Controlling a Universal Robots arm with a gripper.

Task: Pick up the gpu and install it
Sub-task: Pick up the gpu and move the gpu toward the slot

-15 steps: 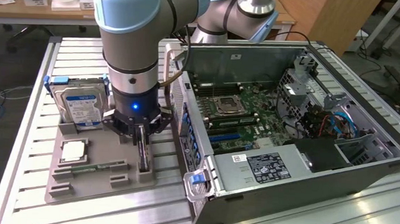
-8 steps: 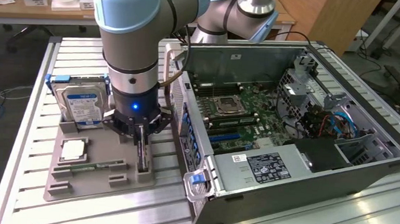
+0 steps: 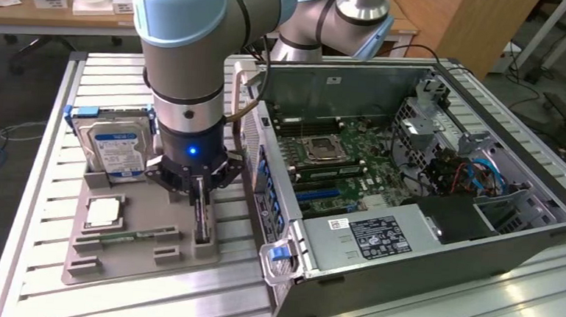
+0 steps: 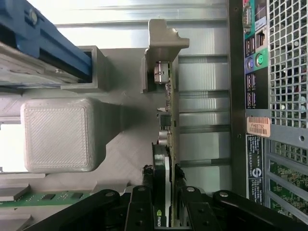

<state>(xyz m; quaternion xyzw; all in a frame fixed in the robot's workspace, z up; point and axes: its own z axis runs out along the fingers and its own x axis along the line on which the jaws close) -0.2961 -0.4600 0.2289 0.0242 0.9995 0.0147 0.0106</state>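
The gpu [image 4: 166, 139] stands on edge in a slot of the grey holder tray [image 3: 144, 264], its silver end bracket [image 4: 161, 53] at the far end. In the exterior view the gpu [image 3: 201, 223] shows as a thin dark card under the arm, just off the open computer case [image 3: 426, 233] on the exterior view's left. My gripper [image 3: 199, 197] comes straight down onto it. In the wrist view the gripper [image 4: 163, 204] has one black finger [image 4: 140, 204] on each face of the card, pressed against it. The card still sits in its slot.
On the tray also sit a hard drive [image 3: 116, 145] with a blue-white label, a processor [image 3: 103, 212] and a narrow green memory stick [image 3: 125, 236]. The case lies on its side with the motherboard [image 3: 333, 154] exposed. Its rear panel [image 4: 269, 96] is close beside the card.
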